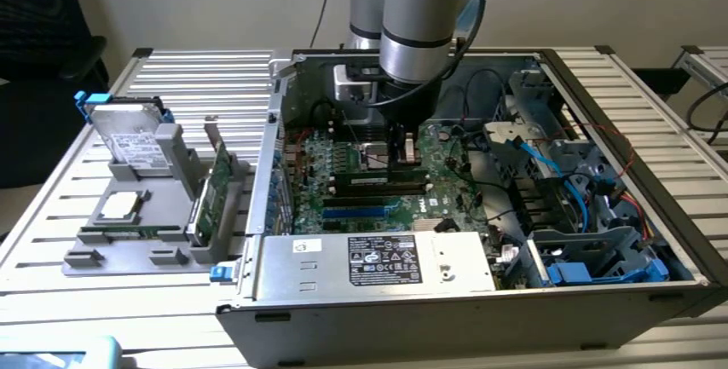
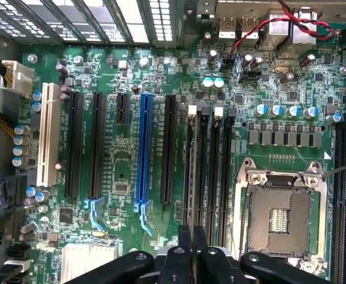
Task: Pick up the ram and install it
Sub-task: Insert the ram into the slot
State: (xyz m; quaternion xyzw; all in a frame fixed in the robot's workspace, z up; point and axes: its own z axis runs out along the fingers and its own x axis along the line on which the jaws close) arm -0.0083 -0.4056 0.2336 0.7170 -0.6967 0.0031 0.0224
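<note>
In the exterior view we see the arm [image 1: 415, 20] reaching straight down into an open computer case [image 1: 455, 309] that lies on a slatted tabletop [image 1: 193, 79]. Its gripper [image 1: 400, 163] hangs low over the green motherboard [image 1: 341, 164], just above a pair of long black slots. A grey box with a white label [image 1: 376, 260] sits along the near wall of the case. On the exterior view's left, outside the case, a grey fixture [image 1: 114, 260] carries a hard drive [image 1: 128, 137] propped up at the back, an expansion card [image 1: 208, 203] standing on edge and a second green stick [image 1: 119, 233] lying flat.

In the wrist view we look down on the board. The black fingers [image 2: 184, 248] are pressed almost together, and between them runs a thin dark edge that we take for the ram [image 2: 191, 236], pinched edge-on, though we cannot be certain. It lines up with the nearest of the black memory slots [image 2: 211, 165], which lie between a blue slot [image 2: 142, 148] and the open processor socket [image 2: 277, 216].
</note>
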